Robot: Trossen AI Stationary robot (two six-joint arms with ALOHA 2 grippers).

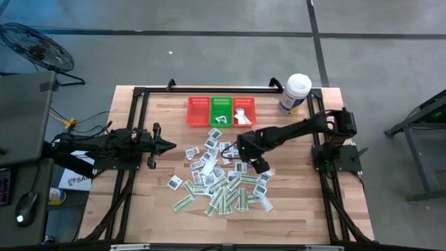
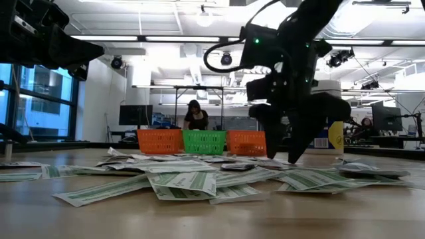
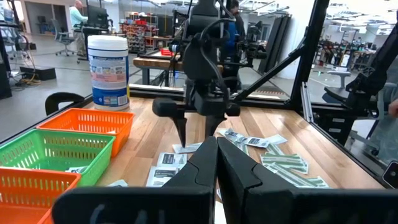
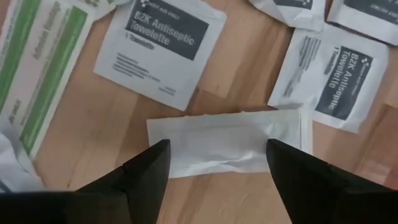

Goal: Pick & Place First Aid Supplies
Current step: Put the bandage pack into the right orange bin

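Observation:
The first aid supplies (image 1: 219, 178) lie scattered flat on the middle of the wooden table: white squarish towelette packets (image 4: 163, 40) and green-and-white strips (image 2: 182, 182). My right gripper (image 4: 217, 160) points steeply down, open, close over a plain white packet (image 4: 224, 142) that lies flat on the wood. One finger stands over each short end of that packet. Seen from the side, its fingertips (image 2: 282, 156) hang just above the pile. My left gripper (image 1: 171, 145) waits shut and level near the table's left edge, holding nothing.
Three small mesh baskets stand side by side at the far edge: red (image 1: 198, 111), green (image 1: 221, 111) and red (image 1: 244, 110); the last two hold a few packets. A white tub with a blue label (image 1: 295, 93) stands at the far right. Black frame rails (image 1: 139, 94) border the table.

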